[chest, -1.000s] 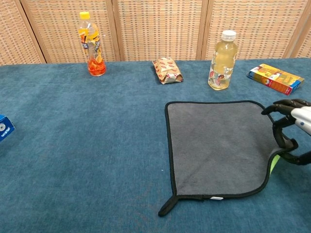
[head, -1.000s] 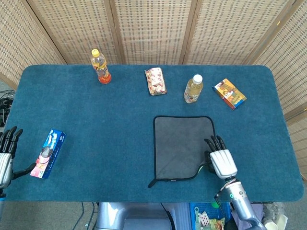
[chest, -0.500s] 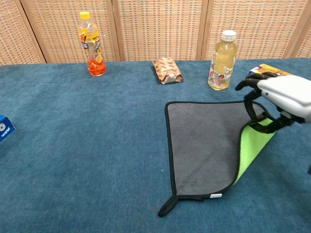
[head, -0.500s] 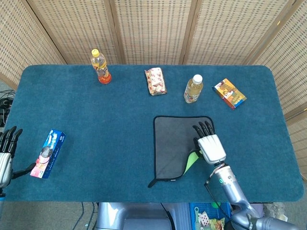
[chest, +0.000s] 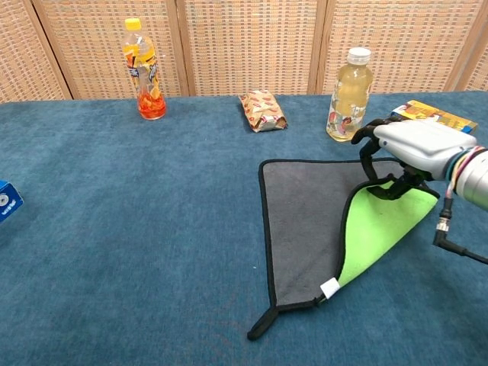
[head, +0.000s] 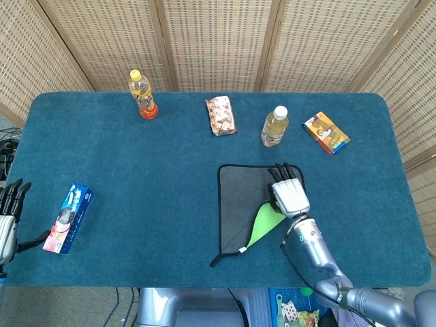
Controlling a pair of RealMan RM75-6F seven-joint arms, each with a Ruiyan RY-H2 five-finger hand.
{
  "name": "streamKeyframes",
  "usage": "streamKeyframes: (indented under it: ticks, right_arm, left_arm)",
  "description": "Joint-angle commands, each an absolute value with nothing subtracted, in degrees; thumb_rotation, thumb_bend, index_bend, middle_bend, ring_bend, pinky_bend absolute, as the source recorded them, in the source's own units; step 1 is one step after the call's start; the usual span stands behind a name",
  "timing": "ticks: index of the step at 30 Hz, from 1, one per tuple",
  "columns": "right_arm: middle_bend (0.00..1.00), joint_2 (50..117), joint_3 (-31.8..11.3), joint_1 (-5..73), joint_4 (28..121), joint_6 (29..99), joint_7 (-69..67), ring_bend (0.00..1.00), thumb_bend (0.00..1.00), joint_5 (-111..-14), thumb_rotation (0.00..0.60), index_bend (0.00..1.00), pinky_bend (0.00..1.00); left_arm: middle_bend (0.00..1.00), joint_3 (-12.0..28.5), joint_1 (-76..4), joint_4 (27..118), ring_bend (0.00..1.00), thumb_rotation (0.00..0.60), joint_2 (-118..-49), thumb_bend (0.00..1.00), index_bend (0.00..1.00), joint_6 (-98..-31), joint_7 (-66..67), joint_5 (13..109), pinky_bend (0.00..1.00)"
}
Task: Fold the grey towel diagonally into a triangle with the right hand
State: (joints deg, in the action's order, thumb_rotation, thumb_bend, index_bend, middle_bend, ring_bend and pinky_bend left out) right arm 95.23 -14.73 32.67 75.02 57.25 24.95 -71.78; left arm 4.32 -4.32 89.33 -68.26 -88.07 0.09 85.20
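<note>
1. At the far left edge of the head view, the left hand (head: 7, 221) hangs just off the table's edge with its dark fingers spread apart and nothing in them; the chest view does not show it.
2. Just beside it, a blue biscuit box (head: 68, 219) lies on the blue tablecloth (head: 136, 177), near the front left corner; only its corner shows at the left edge of the chest view (chest: 6, 200).
3. Along the back of the table stands an orange drink bottle with a yellow cap (chest: 142, 69), upright.
4. Further right lies a red-and-white snack packet (chest: 262, 110), flat on the cloth.
5. The grey towel (chest: 305, 221) lies right of centre, towards the front edge. Its left and back edges lie flat. Its front right corner is lifted and turned over towards the middle, showing a bright green underside (chest: 377, 232). A small white label (chest: 329, 288) shows at the fold's lower end, and a short black loop (chest: 259, 326) sticks out at the front left corner.
6. The right hand (chest: 404, 149) is above the towel's right half, pinching the raised corner between its dark fingers (chest: 370, 152).
7. Behind the towel stands a pale yellow drink bottle with a white cap (chest: 348, 95).
8. At the far right lies an orange-and-blue box (chest: 435, 114), flat, partly behind the right hand in the chest view.
</note>
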Motion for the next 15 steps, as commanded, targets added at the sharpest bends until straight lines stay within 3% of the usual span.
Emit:
streamKeyframes:
  ticks: [1, 15]
  right_arm:
    - [0.17, 96.20, -14.85, 33.65, 73.89, 56.70, 24.65, 0.00, 0.48, -71.18, 0.600, 0.66, 0.00]
    - [0.18, 99.16, -17.16, 39.09, 69.97, 54.63, 25.66, 0.00, 0.48, -68.82, 0.600, 0.67, 0.00]
  left_arm:
    - [0.00, 4.31, -4.37, 89.27, 0.00, 0.600, -68.30, 0.15, 0.00, -87.94, 0.08, 85.11, 0.00]
    - [0.00, 4.43, -4.80, 88.79, 0.00, 0.600, -68.46, 0.15, 0.00, -86.60, -0.18, 84.11, 0.00]
